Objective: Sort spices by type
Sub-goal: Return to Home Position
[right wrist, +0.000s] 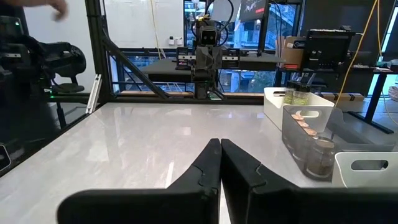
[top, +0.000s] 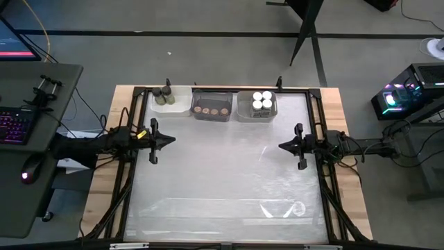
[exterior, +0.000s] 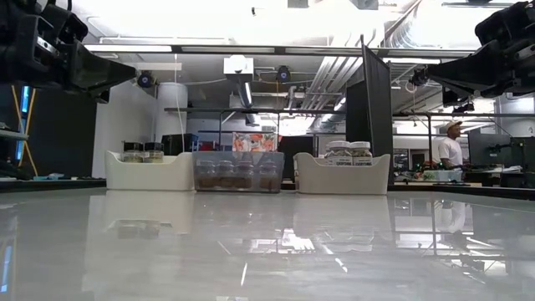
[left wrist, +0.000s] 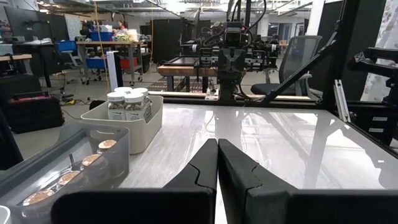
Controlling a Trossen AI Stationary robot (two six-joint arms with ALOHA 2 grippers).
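Three bins stand in a row at the table's far edge. The white bin (top: pixel 172 101) on the left holds two dark-capped jars (top: pixel 165 92). The clear middle bin (top: pixel 211 106) holds several cork-capped jars (top: pixel 211 110). The grey bin (top: pixel 257 105) on the right holds several white-capped jars (top: pixel 262 101). My left gripper (top: pixel 172 139) hovers shut at the table's left side, and my right gripper (top: pixel 281 146) hovers shut at the right side. Both are raised above the table and hold nothing.
The white tabletop (top: pixel 222 173) is bare in front of the bins, inside a black frame (top: pixel 132 173). A desk with a keyboard (top: pixel 14 128) stands left of the table. In the low view a person (exterior: pixel 451 150) stands far behind the table.
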